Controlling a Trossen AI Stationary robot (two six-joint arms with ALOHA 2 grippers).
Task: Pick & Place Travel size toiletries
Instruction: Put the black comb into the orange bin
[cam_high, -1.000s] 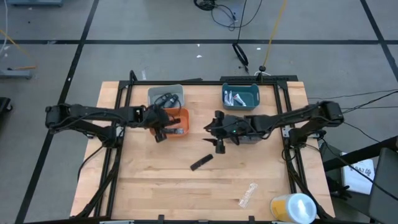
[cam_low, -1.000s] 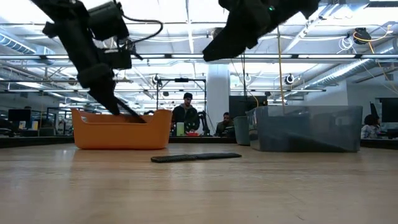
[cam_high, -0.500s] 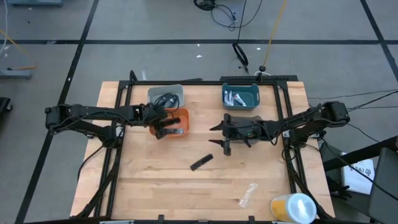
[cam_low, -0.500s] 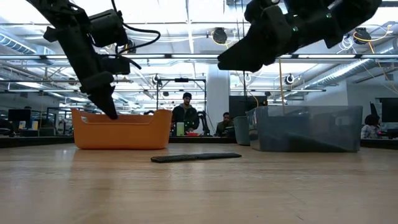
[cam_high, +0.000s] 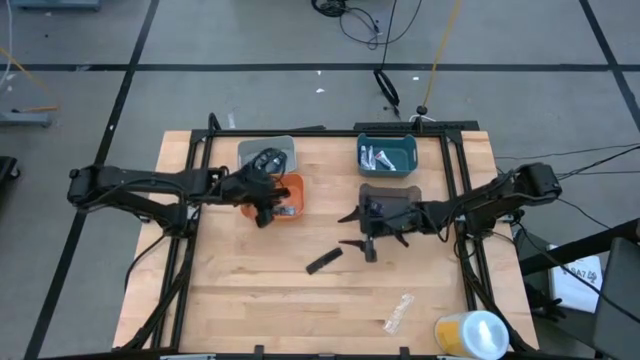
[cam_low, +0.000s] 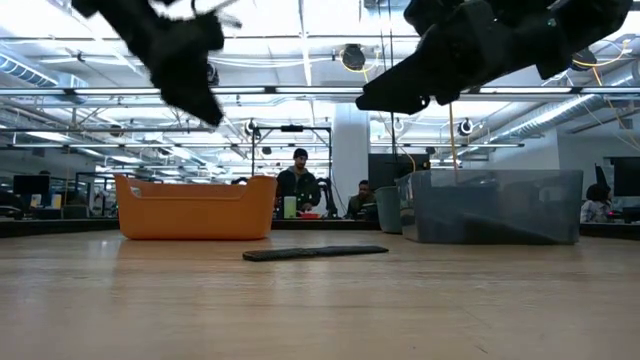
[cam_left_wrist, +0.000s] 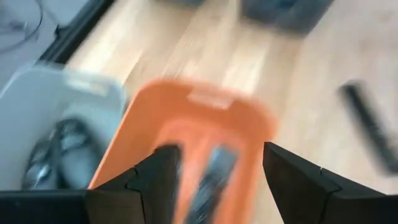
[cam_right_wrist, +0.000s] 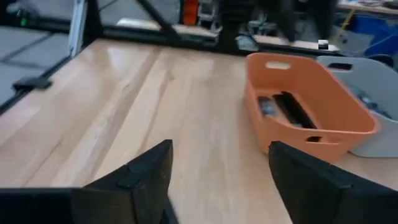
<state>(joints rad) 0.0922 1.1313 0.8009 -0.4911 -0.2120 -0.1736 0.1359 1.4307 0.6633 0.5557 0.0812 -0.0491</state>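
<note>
High view | left gripper (cam_high: 262, 205) spread, empty, over orange bin (cam_high: 291, 186) | right gripper (cam_high: 357, 230) spread, empty

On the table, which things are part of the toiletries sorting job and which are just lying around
Part of the job:
black stick loose on the wood
orange bin with dark pieces inside
grey bin with dark oval pieces
teal bin with silvery-white tubes
dark clear bin

Just lying about:
clear crinkled wrapper
yellow-and-white cylinder
</note>
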